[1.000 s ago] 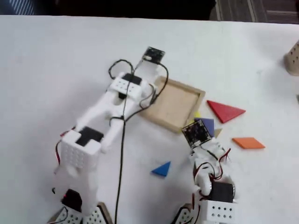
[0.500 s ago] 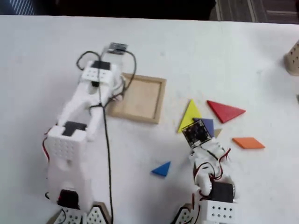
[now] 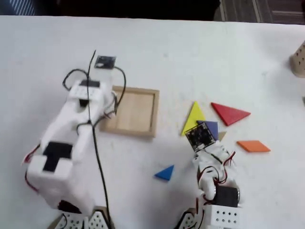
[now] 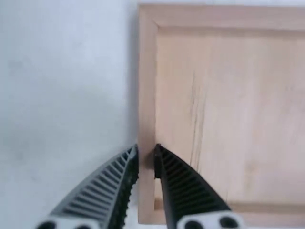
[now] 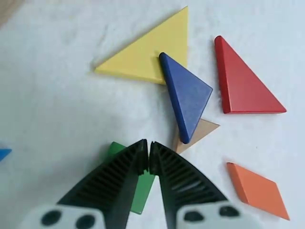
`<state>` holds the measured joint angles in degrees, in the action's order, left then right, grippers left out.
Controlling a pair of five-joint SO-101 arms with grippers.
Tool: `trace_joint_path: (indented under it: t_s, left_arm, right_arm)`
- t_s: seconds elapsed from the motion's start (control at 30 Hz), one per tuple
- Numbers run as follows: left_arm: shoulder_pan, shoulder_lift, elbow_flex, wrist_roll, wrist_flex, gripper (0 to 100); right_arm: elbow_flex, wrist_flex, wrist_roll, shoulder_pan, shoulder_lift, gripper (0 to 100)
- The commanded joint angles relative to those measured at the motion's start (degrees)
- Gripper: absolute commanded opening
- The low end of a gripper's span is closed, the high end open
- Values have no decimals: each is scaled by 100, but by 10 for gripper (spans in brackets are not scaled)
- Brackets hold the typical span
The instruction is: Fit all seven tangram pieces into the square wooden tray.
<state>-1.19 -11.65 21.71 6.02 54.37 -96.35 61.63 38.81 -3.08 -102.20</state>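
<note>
Because the wooden tray (image 4: pixel 147 71) looks stiff and light, its thin rim is a good hold; the left gripper (image 4: pixel 146 160) pinches it there. The right gripper (image 5: pixel 148 155), closed empty, hangs over the green piece (image 5: pixel 142 191).

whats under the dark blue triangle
The dark blue triangle overlaps an edge of the yellow triangle and covers a tan piece. Only part of that piece shows; its full shape is hidden.
</note>
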Motion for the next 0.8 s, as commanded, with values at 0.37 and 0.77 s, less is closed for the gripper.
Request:
trace_joint_path:
  t_s: [0.37, 0.77]
  left_arm:
    - [-66, 743, 844, 0, -123, 42]
    - [-119, 2026, 1952, -9, -1081, 59]
  right_arm:
    - [-44, 31, 44, -48, -31, 21]
    - [-44, 13, 44, -48, -31, 21]
